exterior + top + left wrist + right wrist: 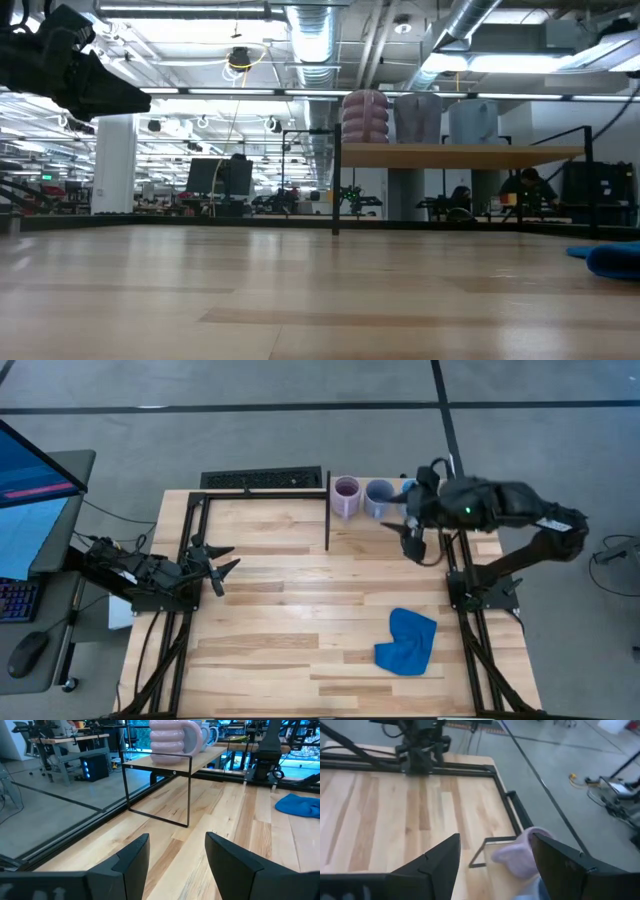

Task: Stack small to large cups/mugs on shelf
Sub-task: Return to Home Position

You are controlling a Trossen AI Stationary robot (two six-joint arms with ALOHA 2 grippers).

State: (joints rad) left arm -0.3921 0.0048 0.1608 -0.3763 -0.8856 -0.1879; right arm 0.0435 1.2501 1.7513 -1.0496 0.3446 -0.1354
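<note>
Lilac mug (346, 497) and slate mug (379, 498) sat side by side on the shelf (365, 534) from above, the right pincer (413, 545) near them, the left pincer (225, 565) waiting at the desk's (280, 660) left; at desk level the sky-blue mug (472, 120) completed the row before a ducted hall. Both wrist views showed each pincer partly open, empty, so the right arm should probably rise clear before swinging home
</note>
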